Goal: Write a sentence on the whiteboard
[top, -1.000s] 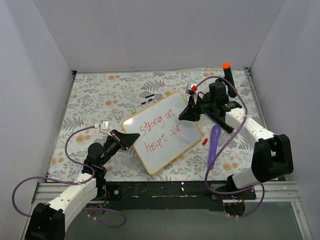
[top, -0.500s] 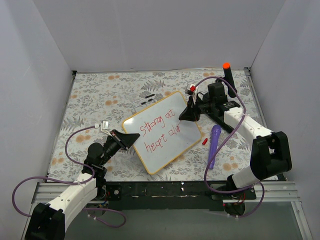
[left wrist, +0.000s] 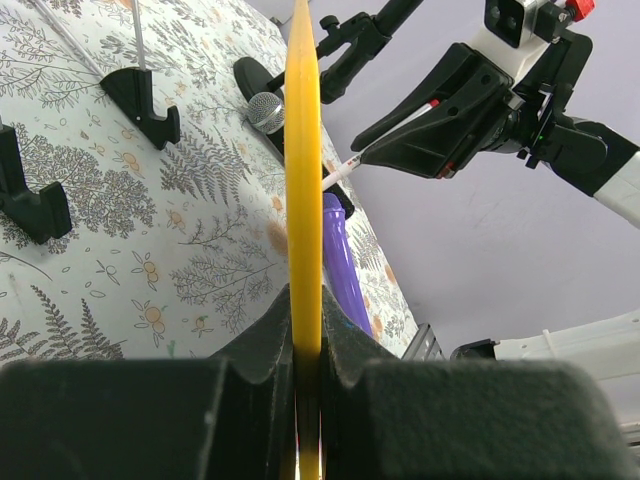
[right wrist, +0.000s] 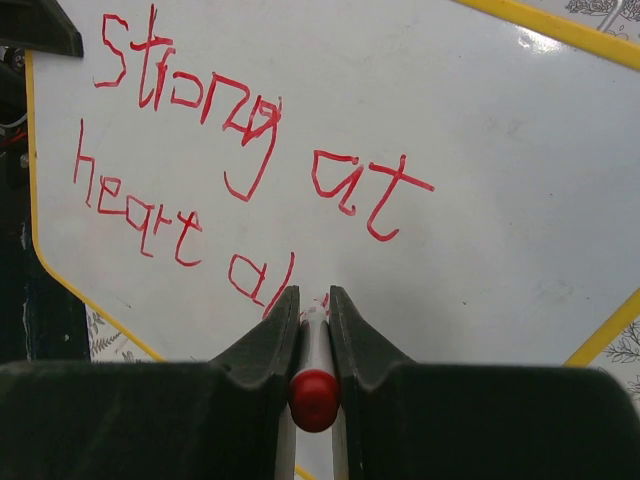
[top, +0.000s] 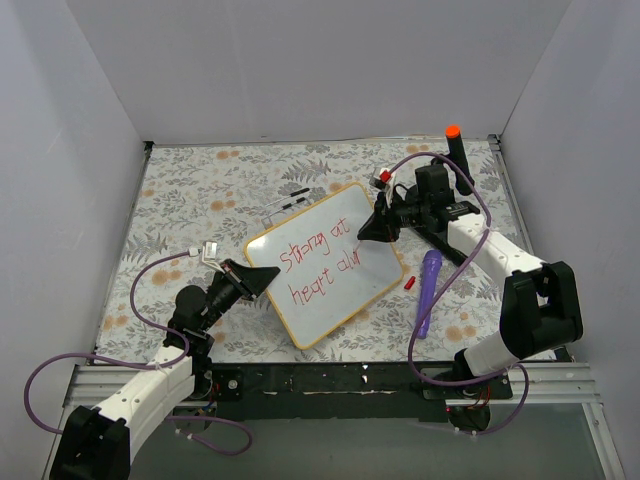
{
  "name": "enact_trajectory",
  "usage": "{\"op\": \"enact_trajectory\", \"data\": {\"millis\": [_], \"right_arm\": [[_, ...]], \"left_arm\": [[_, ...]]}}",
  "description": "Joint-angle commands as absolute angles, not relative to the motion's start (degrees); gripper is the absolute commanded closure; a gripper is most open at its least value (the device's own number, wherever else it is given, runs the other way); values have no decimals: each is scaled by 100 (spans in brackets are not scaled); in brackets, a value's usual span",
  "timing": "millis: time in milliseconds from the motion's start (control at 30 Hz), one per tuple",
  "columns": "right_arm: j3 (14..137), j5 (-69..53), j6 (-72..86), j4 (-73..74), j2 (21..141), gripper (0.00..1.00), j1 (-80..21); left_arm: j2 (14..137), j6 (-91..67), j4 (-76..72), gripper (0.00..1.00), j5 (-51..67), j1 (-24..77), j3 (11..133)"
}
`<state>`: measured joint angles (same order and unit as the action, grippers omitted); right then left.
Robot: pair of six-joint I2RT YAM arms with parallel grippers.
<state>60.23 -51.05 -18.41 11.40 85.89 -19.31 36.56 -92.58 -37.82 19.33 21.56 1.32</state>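
Note:
The whiteboard (top: 345, 290) lies tilted mid-table, white with a yellowish frame. The sentence (top: 312, 258) is in red marker on two lines and reads "Strong at" over "heart al" in the right wrist view (right wrist: 190, 110). My left gripper (top: 262, 283) is shut on the board's left edge; the frame (left wrist: 303, 150) runs edge-on between its jaws (left wrist: 305, 305). My right gripper (top: 372, 232) is shut on a red-ended marker (right wrist: 315, 385), whose tip touches the board just after "al". The right gripper (left wrist: 400, 140) also shows in the left wrist view.
A purple microphone-shaped object (top: 428, 290) lies right of the board, with a small red cap (top: 410, 283) beside it. A black post with an orange top (top: 455, 150) stands at the back right. Small black clips (top: 297, 195) lie behind the board. White walls enclose the table.
My right gripper has shifted slightly left and toward the back with the marker at the end of the second line. The left gripper and board have not moved.

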Motion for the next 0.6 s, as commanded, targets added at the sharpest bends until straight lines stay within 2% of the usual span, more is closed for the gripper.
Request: {"op": "enact_trajectory", "data": {"millis": [0, 567], "right_arm": [[6205, -5203, -1960, 1081, 8657, 99, -1934], [5933, -5335, -2171, 1345, 8613, 99, -2021]], "left_arm": [[3489, -9483, -4808, 100, 1960, 2171, -290], [3472, -9483, -4808, 100, 1942, 2171, -308]]}}
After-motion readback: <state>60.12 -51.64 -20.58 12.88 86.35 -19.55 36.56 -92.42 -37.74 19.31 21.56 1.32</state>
